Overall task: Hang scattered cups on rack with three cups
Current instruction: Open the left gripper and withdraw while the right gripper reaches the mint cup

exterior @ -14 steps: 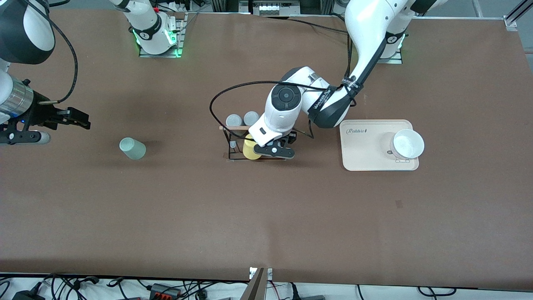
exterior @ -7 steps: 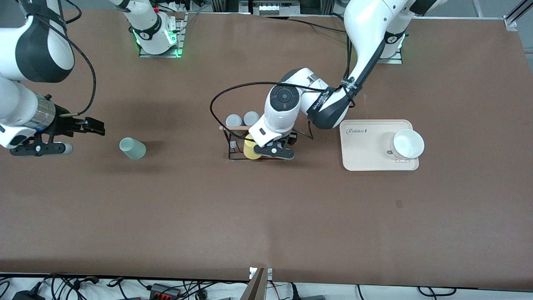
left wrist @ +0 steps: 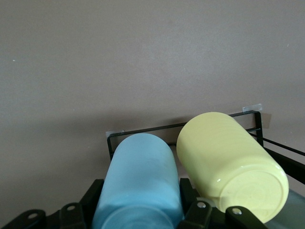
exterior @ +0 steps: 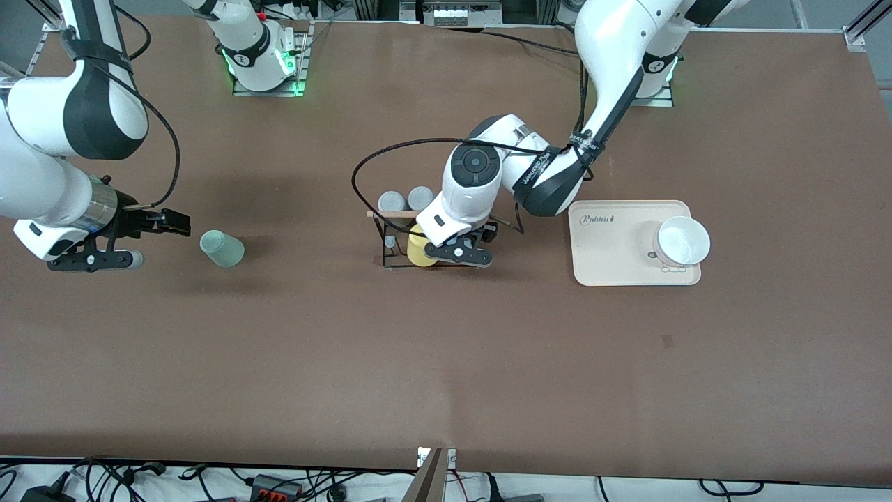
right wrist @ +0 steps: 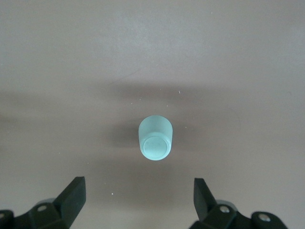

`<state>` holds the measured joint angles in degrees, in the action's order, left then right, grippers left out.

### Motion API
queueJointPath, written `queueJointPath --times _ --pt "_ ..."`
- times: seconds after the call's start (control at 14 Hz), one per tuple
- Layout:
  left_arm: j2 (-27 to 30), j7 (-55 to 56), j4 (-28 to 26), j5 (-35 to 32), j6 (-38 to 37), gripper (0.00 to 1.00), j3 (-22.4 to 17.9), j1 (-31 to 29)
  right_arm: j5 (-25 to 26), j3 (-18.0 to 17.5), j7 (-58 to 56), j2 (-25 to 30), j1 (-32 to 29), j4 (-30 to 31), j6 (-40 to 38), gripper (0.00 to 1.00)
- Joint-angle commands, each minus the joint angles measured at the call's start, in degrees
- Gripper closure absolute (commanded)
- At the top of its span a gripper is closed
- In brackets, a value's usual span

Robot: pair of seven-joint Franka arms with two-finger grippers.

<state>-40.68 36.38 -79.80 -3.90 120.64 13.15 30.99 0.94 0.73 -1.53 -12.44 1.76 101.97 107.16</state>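
Table (exterior: 446,362) is a big brown surface with everything sitting along the middle strip. Beige tray (exterior: 613,251) is toward the left arm's end, with a white bowl (exterior: 683,240) on it. Near the centre is the black wire rack (exterior: 385,240), wooden rod along its top, two grey cups (exterior: 406,200) on its side farther from the front camera and a yellow cup (left wrist: 228,162) hanging on the nearer side.

Left gripper (exterior: 465,252) is down at the rack, fingers clamped on the light blue cup (left wrist: 140,186), which lies right beside the yellow one over the rack's frame.

Mint green cup (exterior: 221,249) is well apart from the rack, toward the right arm's end, resting on the table. Right gripper (exterior: 157,223) is still high above the table, short of it, fingers (right wrist: 71,198) spread wide, nothing in them, cup lined up between them in the wrist view.
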Motion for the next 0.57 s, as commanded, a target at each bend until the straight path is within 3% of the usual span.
queueJointPath --times 0.0,0.29,0.5 --pt "0.3 -0.6 -0.1 -0.9 -0.4 0.00 0.0 0.0 0.7 0.0 2.7 -0.1 1.8 3.3 3.2 0.00" --pt "1.0 -0.4 0.3 -0.9 -0.7 0.00 0.0 -0.7 0.7 0.2 2.8 -0.9 1.0 6.2 6.0 0.00" --pt "5.3 -0.3 1.0 -0.9 -4.5 0.00 -0.7 -1.6 0.7 0.3 2.8 -1.7 0.9 10.0 11.7 0.00"
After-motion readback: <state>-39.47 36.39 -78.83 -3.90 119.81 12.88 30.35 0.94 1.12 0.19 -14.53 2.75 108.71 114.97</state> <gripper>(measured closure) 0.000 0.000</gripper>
